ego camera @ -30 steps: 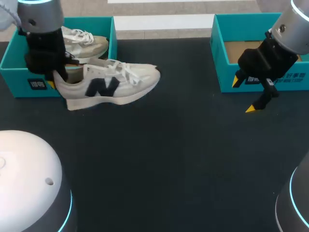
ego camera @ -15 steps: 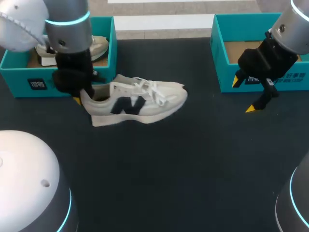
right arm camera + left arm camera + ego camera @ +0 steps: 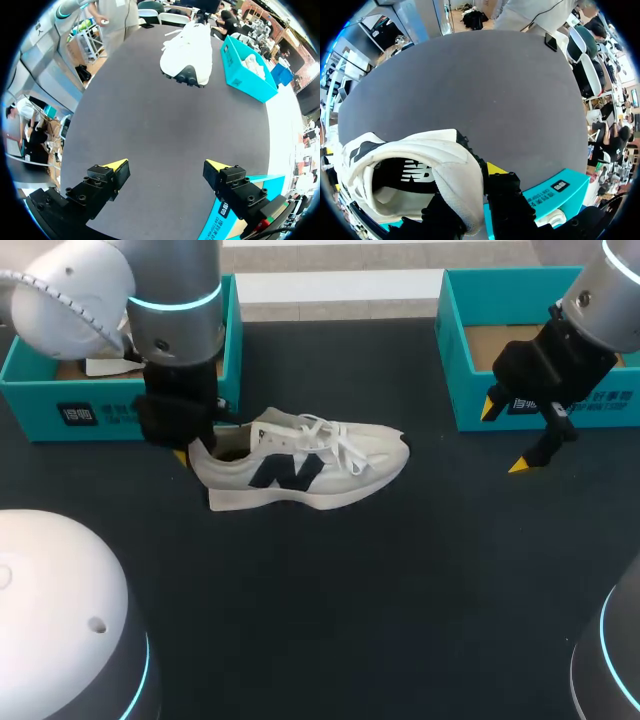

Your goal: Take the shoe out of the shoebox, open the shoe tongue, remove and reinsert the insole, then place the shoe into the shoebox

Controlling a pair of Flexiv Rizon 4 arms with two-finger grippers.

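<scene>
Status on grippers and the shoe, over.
Left gripper shut on shoe heel. Shoe out of left shoebox, over table. Right gripper open, empty. Nothing blocking.

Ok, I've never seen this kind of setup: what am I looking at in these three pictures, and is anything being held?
This is a robot with two arms at a dark table. The wide picture looks down from above and behind it. The two round pictures come from a camera on each arm's wrist, looking along its fingers. Each arm ends in a gripper with two yellow-tipped fingers. The left gripper is shut on the heel of a white shoe, one finger inside and one outside. The shoe is out of its box, toe pointing toward the right arm. The right gripper is open and holds nothing, close to the teal right shoebox. The teal left shoebox sits behind the left arm.
</scene>
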